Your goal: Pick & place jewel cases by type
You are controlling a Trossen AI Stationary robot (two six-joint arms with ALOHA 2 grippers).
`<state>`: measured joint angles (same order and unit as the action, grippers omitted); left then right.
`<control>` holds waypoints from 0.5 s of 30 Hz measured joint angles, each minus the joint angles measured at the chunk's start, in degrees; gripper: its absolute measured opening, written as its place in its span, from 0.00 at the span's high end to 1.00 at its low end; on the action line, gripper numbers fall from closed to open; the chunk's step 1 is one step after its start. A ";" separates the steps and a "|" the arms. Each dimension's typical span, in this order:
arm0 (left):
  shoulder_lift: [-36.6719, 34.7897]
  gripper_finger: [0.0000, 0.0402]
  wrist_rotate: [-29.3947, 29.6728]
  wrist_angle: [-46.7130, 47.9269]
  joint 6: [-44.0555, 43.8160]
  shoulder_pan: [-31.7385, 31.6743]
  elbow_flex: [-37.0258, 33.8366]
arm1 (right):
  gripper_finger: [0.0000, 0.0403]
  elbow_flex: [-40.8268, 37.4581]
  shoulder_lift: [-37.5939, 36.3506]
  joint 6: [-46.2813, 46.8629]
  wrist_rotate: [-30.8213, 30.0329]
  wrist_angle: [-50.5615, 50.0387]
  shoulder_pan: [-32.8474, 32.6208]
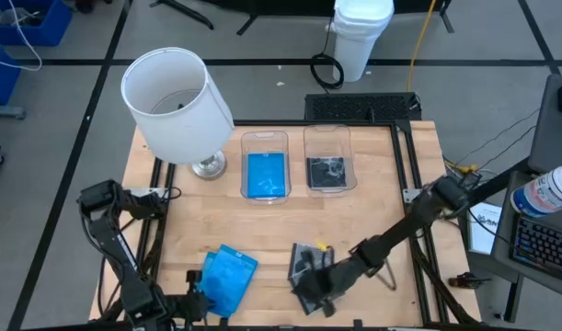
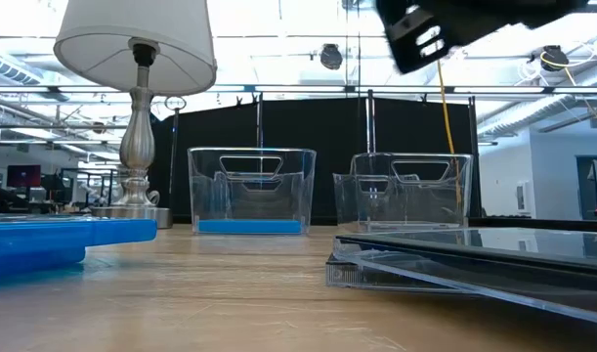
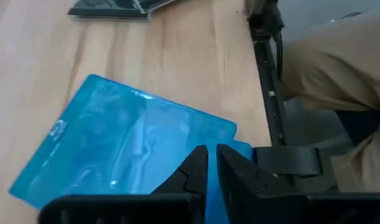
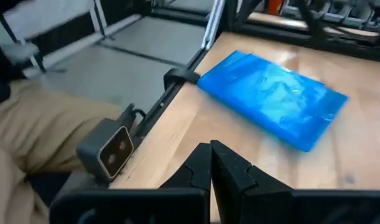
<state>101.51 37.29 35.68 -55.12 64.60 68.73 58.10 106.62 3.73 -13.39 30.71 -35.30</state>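
Two bright blue jewel cases lie stacked near the table's front edge, left of centre; they also show in the left wrist view. Clear, dark-lined jewel cases lie to their right, overlapping. My left gripper is slightly open, its fingertips over the top blue case's near edge. My right gripper is shut with nothing between its fingers. It hangs above the dark cases and points toward the blue ones. At the far side, the left bin holds a blue case and the right bin a dark one. My left gripper has its slightly parted fingertips at the near edge of the top blue case, slanting down from the table's near left. They do not touch the case, as the fingers are well above it.
A table lamp with a white shade stands at the far left. A small camera sits at the near table edge. A person's tan trousers show just beyond that edge. Bare wood lies between the cases and the bins.
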 joint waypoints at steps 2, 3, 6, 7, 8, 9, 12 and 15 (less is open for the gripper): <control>0.88 0.84 -3.39 0.25 -3.30 -0.33 0.00 | 0.97 3.01 2.89 0.07 -1.04 -1.42 0.75; 1.38 0.80 -5.12 0.69 -4.63 -0.55 0.00 | 0.95 4.45 3.86 0.14 -1.62 -2.87 1.26; 2.67 0.68 -7.55 2.54 -6.07 -0.84 0.00 | 0.87 7.23 4.93 0.27 -3.16 -7.49 3.03; 3.02 0.64 -7.56 2.94 -5.86 -0.82 0.00 | 0.84 7.49 4.88 0.28 -3.39 -7.75 3.69; 3.27 0.59 -7.93 3.42 -4.75 -0.77 0.00 | 0.81 7.70 4.66 0.37 -3.31 -7.75 4.43; 3.47 0.54 -8.41 4.05 -3.13 -0.71 0.00 | 0.78 7.95 4.58 0.81 -2.95 -7.53 5.29; 3.59 0.39 -9.20 6.36 0.80 -0.15 0.00 | 0.70 8.05 3.82 3.34 0.20 -7.64 8.27; 3.59 0.27 -9.40 8.38 2.75 0.56 0.00 | 0.65 8.07 3.68 9.05 8.31 -6.99 12.38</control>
<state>105.10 27.90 44.07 -52.37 65.16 68.73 66.17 110.29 12.78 -5.08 23.72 -22.92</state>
